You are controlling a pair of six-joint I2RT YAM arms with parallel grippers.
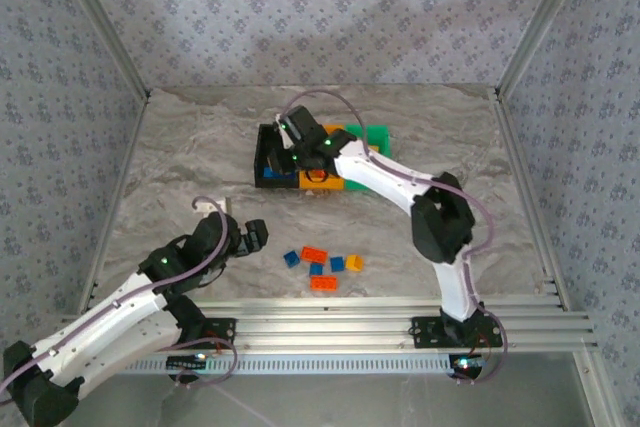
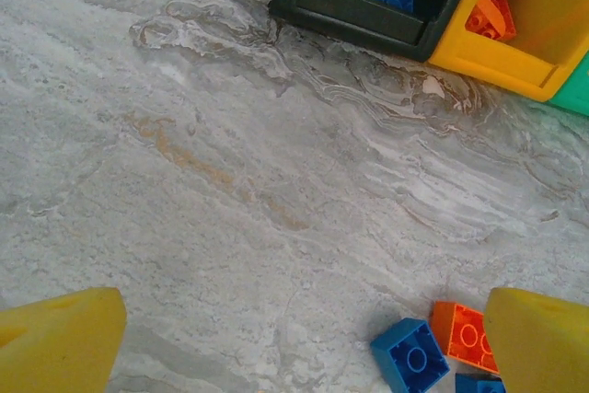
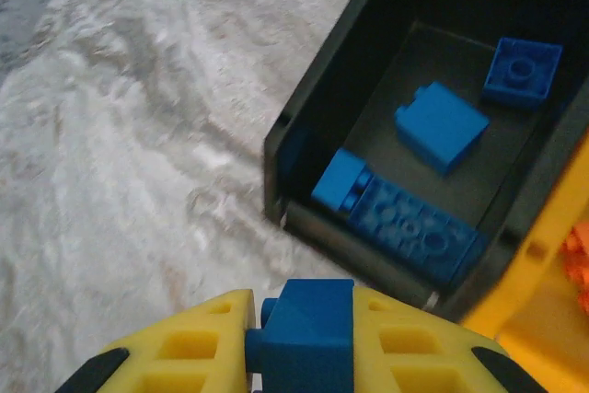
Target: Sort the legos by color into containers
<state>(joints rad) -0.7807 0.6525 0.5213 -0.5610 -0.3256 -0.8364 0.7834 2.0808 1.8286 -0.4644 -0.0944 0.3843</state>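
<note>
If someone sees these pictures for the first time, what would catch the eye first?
The right hand grips a blue brick close to the black bin, which holds several blue bricks. On the marble table, loose bricks in blue, orange and yellow lie in a small cluster near the open left hand.

The marbled table (image 1: 180, 177) bears the joined containers (image 1: 272, 182) and scattered loose legos (image 1: 315, 255).

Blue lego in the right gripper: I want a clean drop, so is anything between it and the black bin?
Nothing visible does. The right gripper is shut on the blue lego, the black bin lies open-topped just ahead of it, and the blue bricks already inside leave bare floor.
</note>
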